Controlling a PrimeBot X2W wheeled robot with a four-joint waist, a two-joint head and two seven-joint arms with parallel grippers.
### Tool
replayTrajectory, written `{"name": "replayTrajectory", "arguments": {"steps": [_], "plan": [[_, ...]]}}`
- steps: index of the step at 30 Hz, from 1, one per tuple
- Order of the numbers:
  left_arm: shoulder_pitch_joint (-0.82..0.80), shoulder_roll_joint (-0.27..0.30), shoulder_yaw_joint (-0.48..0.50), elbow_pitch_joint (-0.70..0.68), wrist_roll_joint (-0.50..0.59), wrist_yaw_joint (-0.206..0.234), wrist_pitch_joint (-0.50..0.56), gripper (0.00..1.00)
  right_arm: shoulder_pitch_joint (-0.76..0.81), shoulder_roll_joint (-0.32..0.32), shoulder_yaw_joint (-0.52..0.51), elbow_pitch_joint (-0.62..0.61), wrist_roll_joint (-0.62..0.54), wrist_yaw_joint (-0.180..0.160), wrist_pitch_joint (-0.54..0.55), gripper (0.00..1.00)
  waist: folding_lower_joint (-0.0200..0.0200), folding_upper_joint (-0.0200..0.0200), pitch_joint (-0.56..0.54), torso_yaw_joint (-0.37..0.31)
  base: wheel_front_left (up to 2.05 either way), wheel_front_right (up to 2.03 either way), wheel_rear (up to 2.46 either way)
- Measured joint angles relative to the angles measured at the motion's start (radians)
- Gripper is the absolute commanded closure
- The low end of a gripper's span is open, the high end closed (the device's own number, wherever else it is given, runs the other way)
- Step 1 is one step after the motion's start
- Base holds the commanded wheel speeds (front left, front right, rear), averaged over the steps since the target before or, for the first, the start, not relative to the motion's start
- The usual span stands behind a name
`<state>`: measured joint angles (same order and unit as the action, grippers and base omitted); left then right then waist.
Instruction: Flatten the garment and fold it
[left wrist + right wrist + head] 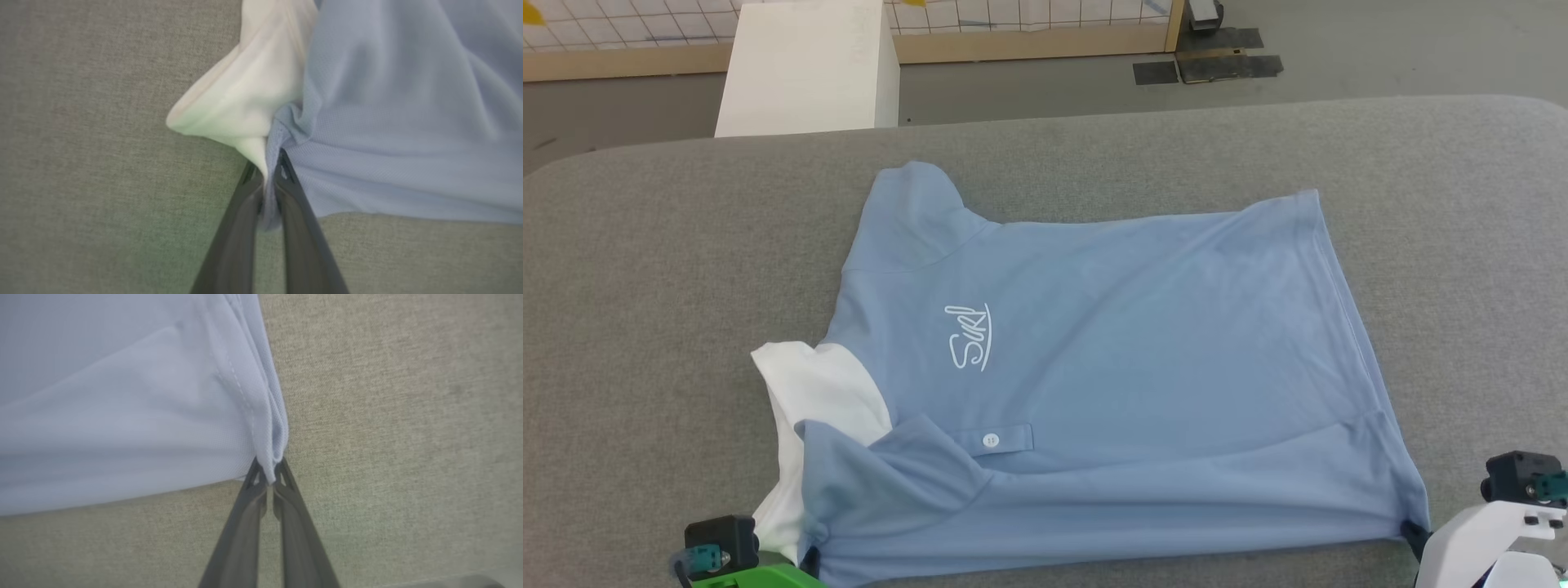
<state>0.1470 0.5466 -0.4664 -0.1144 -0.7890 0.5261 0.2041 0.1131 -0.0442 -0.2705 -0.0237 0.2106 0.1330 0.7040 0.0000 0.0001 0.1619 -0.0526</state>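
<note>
Polo shirt (1111,343), light blue, lies spread on the grey padded table (645,286), with its white collar (817,392) toward the robot's left, its hem toward the right and its near edge doubled over. The left gripper (267,169) reaches in low from the table's near side, its fingers pinched tight where the collar meets the blue knit. The right gripper (269,473) comes in the same way, clamped on the bunched near hem corner. Its pale forearm (1470,547) sits at the lower right of the head view.
</note>
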Motion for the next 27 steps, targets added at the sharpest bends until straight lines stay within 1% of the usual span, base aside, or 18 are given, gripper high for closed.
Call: {"name": "replayTrajectory", "arguments": {"steps": [3,8,9,10,11,12,13,14,16,19,23,26,27], "plan": [[-0.001,-0.005,-0.002,0.029,-0.010,-0.017,0.000,1.00,0.006,0.000,-0.001,0.035,0.006,0.000,-0.011,1.00,0.0000,0.0000,0.003,0.001,0.00,0.00,0.00],[-0.014,-0.038,-0.006,0.080,-0.025,-0.067,-0.034,1.00,0.000,-0.005,0.004,0.092,0.017,0.000,-0.048,1.00,0.0000,0.0000,0.002,0.002,0.00,0.00,0.00],[-0.016,-0.047,-0.005,0.085,-0.031,-0.074,-0.042,0.78,-0.001,-0.006,0.006,0.100,0.025,0.000,-0.054,1.00,0.0000,0.0000,0.002,0.002,0.00,0.00,0.00],[-0.018,-0.055,-0.005,0.088,-0.039,-0.086,-0.056,0.48,-0.002,-0.007,0.007,0.105,0.039,0.000,-0.063,1.00,0.0000,0.0000,0.001,0.002,0.00,0.00,0.00],[-0.023,-0.061,-0.004,0.089,-0.041,-0.099,-0.068,0.00,-0.004,-0.009,0.007,0.107,0.051,0.000,-0.075,0.90,0.0000,0.0000,0.001,0.001,0.00,0.00,0.00],[-0.025,-0.065,-0.002,0.089,-0.045,-0.109,-0.078,0.00,-0.004,-0.009,0.008,0.106,0.059,0.000,-0.087,0.67,0.0000,-0.0001,0.000,0.001,0.00,0.00,0.00],[-0.029,-0.070,0.001,0.086,-0.049,-0.121,-0.090,0.00,-0.004,-0.009,0.009,0.105,0.066,0.000,-0.099,0.51,0.0000,-0.0001,0.000,0.001,0.00,0.00,0.00],[-0.032,-0.073,0.000,0.077,-0.049,-0.131,-0.101,0.00,-0.004,-0.009,0.011,0.098,0.069,0.000,-0.114,0.00,0.0000,0.0000,-0.001,0.001,0.00,0.00,0.00],[-0.039,-0.074,0.004,0.060,-0.047,-0.141,-0.120,0.00,-0.002,-0.007,0.010,0.081,0.074,0.000,-0.150,0.00,0.0000,0.0000,-0.002,-0.001,0.00,0.00,0.00],[-0.054,-0.052,0.012,0.012,-0.027,-0.151,-0.150,0.00,-0.001,-0.007,0.014,0.034,0.074,-0.001,-0.221,0.00,0.0000,0.0000,0.000,-0.005,0.00,0.00,0.00],[-0.091,0.000,0.039,-0.057,0.026,-0.164,-0.192,0.00,-0.001,-0.007,0.037,-0.035,0.069,-0.001,-0.348,0.00,0.0000,0.0000,0.008,-0.015,0.00,0.00,0.00],[-0.142,0.032,0.061,-0.106,0.068,-0.177,-0.227,0.00,-0.007,-0.007,0.082,-0.074,0.050,-0.001,-0.467,0.00,0.0000,0.0000,0.020,-0.027,0.00,0.00,0.00],[-0.171,0.053,0.066,-0.118,0.089,-0.185,-0.232,0.00,-0.012,-0.010,0.103,-0.082,0.034,-0.001,-0.515,0.00,0.0000,-0.0001,0.027,-0.032,0.00,0.00,0.00]]}}
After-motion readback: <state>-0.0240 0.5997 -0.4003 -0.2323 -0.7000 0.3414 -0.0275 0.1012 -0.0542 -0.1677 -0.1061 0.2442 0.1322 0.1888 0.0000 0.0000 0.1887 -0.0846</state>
